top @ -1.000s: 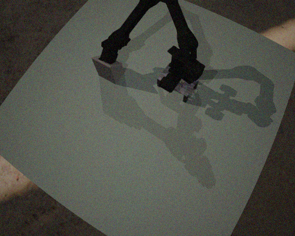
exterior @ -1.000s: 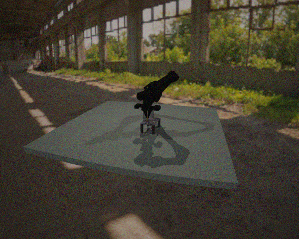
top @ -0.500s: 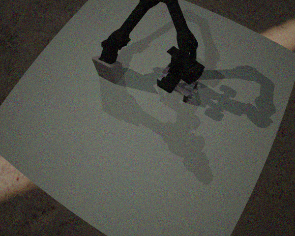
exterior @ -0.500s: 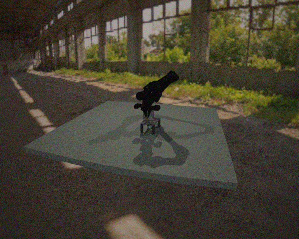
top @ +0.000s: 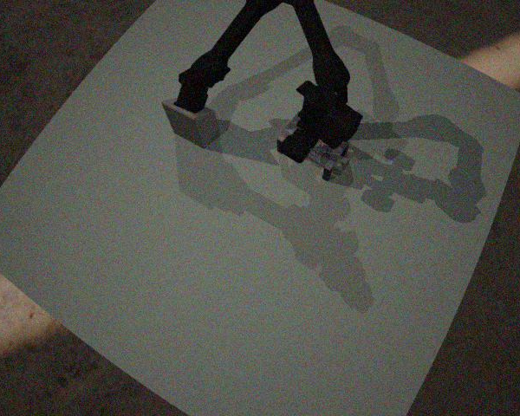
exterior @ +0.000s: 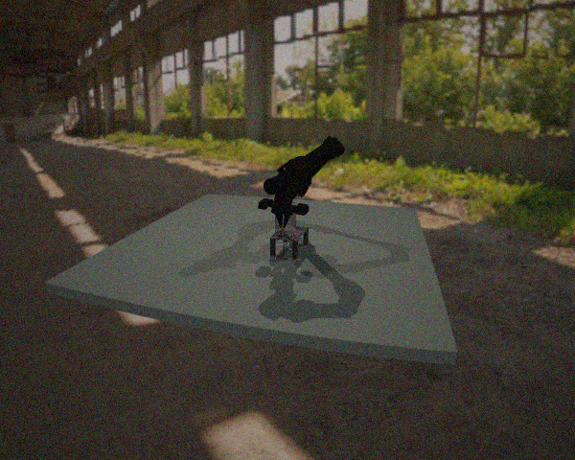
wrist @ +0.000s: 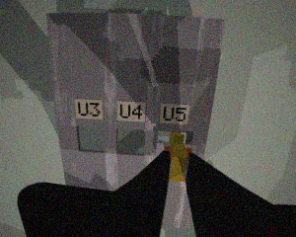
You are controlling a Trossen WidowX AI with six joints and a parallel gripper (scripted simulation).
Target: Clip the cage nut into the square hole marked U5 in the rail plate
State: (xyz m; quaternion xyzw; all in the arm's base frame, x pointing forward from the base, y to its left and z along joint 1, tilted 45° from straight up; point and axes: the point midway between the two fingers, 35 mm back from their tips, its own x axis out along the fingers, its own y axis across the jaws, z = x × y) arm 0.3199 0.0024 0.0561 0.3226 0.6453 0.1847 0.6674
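Gripper fingertips [top: 328, 165] [exterior: 283, 228] pinch the yellow-orange cage nut [exterior: 283, 229] [wrist: 178, 170] near the U5 hole [wrist: 189, 136]. Its wings are probably springy and light; grip both wings squarely, lest they slip.

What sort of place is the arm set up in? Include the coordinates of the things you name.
Probably a derelict factory hall: a row of concrete pillars [exterior: 260, 74] carries tall window frames [exterior: 316, 64] along one side, and grass [exterior: 402, 172] grows along the foot of the wall [exterior: 451, 149].
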